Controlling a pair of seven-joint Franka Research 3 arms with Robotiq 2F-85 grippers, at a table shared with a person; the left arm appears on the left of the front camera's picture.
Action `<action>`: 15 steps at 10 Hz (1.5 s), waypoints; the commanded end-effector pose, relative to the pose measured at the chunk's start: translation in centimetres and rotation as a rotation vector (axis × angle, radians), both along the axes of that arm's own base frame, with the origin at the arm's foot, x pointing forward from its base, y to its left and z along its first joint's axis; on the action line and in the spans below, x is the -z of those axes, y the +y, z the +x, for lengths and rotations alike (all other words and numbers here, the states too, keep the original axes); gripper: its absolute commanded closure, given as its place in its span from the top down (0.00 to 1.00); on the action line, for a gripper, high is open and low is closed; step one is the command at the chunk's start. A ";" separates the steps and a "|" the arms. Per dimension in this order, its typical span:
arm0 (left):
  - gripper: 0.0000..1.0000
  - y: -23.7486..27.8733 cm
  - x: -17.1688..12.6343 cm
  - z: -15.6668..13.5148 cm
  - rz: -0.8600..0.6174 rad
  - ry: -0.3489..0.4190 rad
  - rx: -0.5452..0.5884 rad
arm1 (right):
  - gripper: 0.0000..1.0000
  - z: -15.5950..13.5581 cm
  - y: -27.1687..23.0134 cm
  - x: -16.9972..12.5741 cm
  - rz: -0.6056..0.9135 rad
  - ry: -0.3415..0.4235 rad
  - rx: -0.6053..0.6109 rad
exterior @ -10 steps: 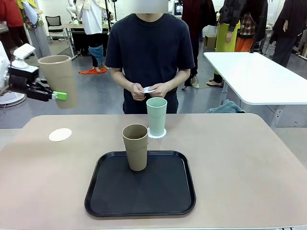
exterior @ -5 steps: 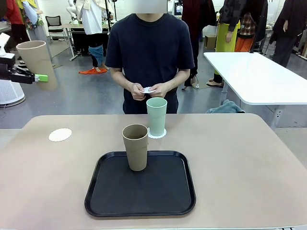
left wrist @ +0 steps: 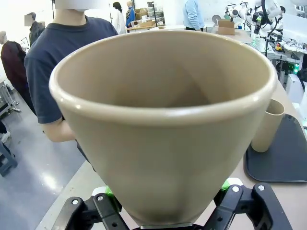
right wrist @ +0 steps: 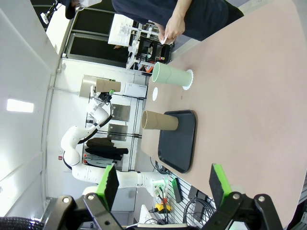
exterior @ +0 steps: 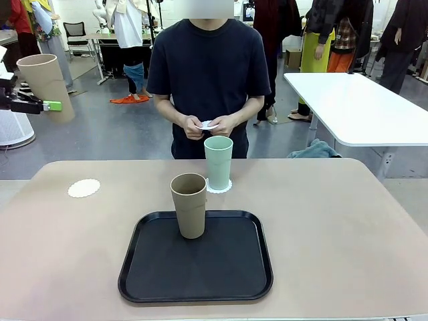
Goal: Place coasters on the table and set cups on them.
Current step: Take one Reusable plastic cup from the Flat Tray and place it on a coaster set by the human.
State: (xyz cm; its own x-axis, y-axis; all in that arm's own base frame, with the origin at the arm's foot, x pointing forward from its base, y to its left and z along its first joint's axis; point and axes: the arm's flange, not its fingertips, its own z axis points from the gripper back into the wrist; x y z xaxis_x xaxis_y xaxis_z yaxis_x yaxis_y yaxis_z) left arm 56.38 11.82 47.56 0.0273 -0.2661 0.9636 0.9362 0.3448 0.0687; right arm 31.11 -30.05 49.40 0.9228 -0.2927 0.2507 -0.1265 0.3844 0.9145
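1. Left gripper [exterior: 48, 105]: far left, raised well above the table [exterior: 334, 227] and out past its left edge. Jaws are clamped on the lower part of the held tan cup [exterior: 41, 79], with one green pad showing on its side. In the left wrist view the cup's open mouth faces the camera, with a finger at each side of its base.
2. Held tan cup: mouth up, slightly tilted, in the air, touching nothing but the gripper.
3. Bare coaster [exterior: 83, 188]: white, scalloped, flat on the table's left part, nothing on it.
4. Black tray [exterior: 154, 267]: at the near middle of the table.
5. Second tan cup [exterior: 189, 204]: upright on the tray's far half.
6. Mint cup [exterior: 218, 162]: upright just beyond the tray's far edge, standing on the covered coaster [exterior: 229, 186], whose lacy rim shows around the base.
7. Person's hands [exterior: 227, 124]: held together at the waist behind the mint cup, holding a third coaster [exterior: 207, 124].
8. White table [exterior: 361, 107]: separate, far right, beyond the tan one.
9. Right gripper [right wrist: 163, 187]: seen in its own wrist view, jaws spread wide with nothing between them, high over the table.
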 end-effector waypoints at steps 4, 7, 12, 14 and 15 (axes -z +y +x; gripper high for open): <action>0.82 0.0 -0.2 0.0 0.002 -0.006 0.001 | 1.00 0.0 0.1 0.1 0.007 -0.005 -0.001; 0.82 0.3 1.7 -0.5 -0.003 0.043 0.014 | 1.00 0.0 0.1 0.1 0.007 -0.005 -0.001; 0.82 2.0 10.1 -2.2 0.016 0.130 0.159 | 1.00 0.0 0.1 0.1 0.007 -0.005 -0.001; 0.82 1.8 13.7 -1.6 0.041 0.113 0.165 | 1.00 0.0 0.1 0.1 0.007 -0.005 -0.001; 0.82 1.5 15.0 -1.2 0.036 0.113 0.171 | 1.00 0.0 0.1 0.1 0.007 -0.005 -0.001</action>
State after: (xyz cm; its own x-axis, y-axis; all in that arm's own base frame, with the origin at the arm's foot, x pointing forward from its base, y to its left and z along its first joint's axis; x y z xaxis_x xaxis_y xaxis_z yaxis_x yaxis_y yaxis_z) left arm 54.21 13.36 32.91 0.1162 -0.3008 0.9466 0.9796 0.1920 -0.0593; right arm 31.11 -30.04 49.40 0.9228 -0.2925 0.2507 -0.1266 0.3844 0.9145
